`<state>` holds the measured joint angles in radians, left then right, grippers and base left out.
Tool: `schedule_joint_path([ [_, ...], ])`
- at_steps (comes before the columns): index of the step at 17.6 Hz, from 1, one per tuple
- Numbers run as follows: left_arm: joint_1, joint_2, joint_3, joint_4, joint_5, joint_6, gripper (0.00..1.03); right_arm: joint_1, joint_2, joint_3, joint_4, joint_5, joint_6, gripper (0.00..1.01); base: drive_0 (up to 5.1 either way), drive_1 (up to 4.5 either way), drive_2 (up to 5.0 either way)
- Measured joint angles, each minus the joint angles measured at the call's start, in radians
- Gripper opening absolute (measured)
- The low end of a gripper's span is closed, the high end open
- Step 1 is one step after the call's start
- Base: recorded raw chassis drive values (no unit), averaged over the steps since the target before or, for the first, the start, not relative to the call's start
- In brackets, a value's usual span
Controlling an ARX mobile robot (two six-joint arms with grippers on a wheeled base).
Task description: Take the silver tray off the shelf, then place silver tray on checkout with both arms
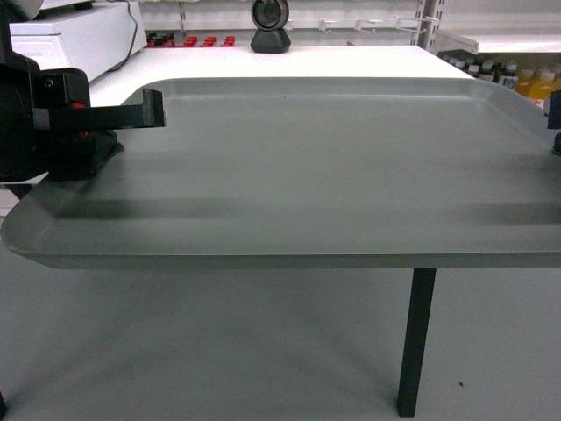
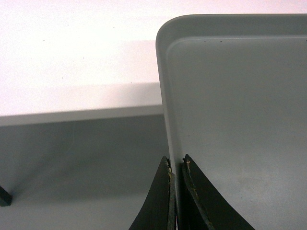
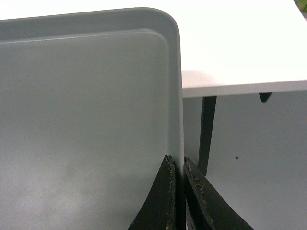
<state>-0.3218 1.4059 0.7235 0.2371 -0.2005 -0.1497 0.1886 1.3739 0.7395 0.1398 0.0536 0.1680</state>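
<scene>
The silver tray (image 1: 333, 167) is held level in the air between both arms, filling most of the head view. My left gripper (image 1: 156, 114) is shut on its left rim; in the left wrist view the fingers (image 2: 176, 165) pinch the thin rim of the tray (image 2: 240, 120). My right gripper (image 1: 556, 114) barely shows at the right edge; in the right wrist view it (image 3: 176, 163) is shut on the tray's (image 3: 86, 120) right rim. The white checkout (image 1: 351, 60) lies just beyond; the tray's far corners reach over its near edge (image 2: 72, 57) (image 3: 240, 48).
A black checkout leg (image 1: 416, 342) stands below the tray, also seen in the right wrist view (image 3: 207, 129). On the checkout's far side are a black round device (image 1: 270, 26) and a white box (image 1: 74, 39). A white shelf board (image 1: 504, 39) with bottles (image 1: 513, 77) is at back right.
</scene>
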Motion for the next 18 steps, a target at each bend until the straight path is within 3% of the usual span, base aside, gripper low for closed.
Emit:
schedule_joint_path([
  [12,0.000,0.001,0.000,0.002,-0.002,0.000,0.04,0.000,-0.001,0.000,0.003,0.002,0.000,0.03,-0.1,4.21,-4.3],
  [18,0.000,0.005,0.000,-0.004,0.000,0.000,0.04,0.000,0.005,0.000,-0.004,0.002,0.000,0.03,0.0,0.00,0.0],
])
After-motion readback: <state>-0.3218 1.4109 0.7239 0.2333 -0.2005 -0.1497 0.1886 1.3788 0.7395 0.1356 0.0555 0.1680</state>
